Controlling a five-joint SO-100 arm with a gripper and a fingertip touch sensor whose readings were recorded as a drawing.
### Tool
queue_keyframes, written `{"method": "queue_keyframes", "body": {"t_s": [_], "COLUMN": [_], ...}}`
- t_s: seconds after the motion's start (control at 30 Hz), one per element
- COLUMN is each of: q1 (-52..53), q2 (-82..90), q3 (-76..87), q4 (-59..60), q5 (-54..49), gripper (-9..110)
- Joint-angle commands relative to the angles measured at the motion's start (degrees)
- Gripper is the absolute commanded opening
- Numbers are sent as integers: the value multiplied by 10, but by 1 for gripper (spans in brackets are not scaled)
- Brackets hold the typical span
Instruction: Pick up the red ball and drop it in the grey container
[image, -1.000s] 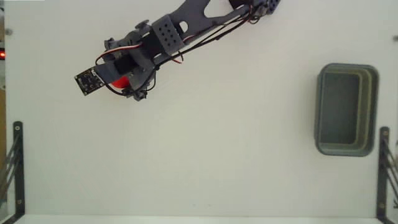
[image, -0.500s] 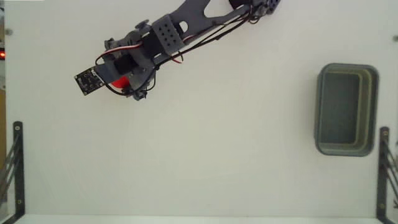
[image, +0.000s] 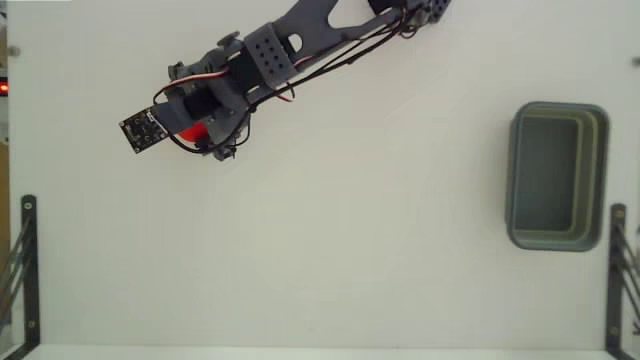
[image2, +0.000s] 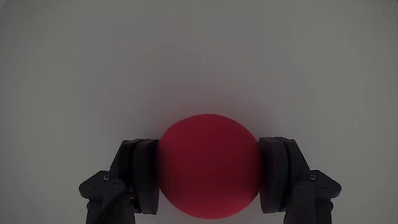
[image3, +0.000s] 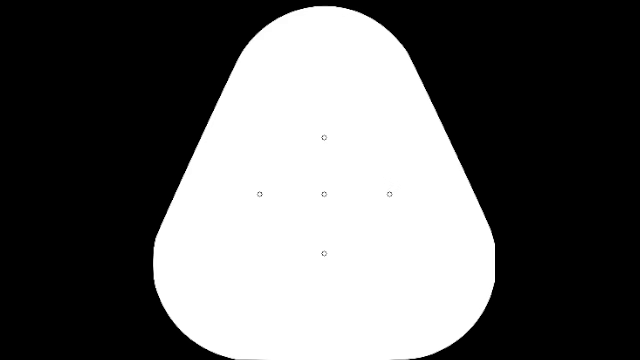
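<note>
Gripper: my dark grey two-finger gripper (image2: 209, 177) is clamped on the small smooth bright red ball (image2: 208, 165), one pad pressed to each side of it in the wrist view.
Ball: in the fixed view only a sliver of red (image: 192, 130) shows under my wrist, near the desk's top-left corner.
Arm: my dark grey arm (image: 300, 35) reaches in from the top edge of the plain white desk (image: 350, 230).
Container: the grey-green rectangular tub with rounded corners (image: 596, 180) sits by the right edge, well apart from me.
</note>
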Motion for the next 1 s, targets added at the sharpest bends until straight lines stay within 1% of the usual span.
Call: {"method": "queue_keyframes", "body": {"t_s": [0.0,0.97], "q1": [5,5], "q2": [16,16], "q3": [4,4], "q4": [-2,-2], "q5": [3,3], "gripper": [92,85]}}
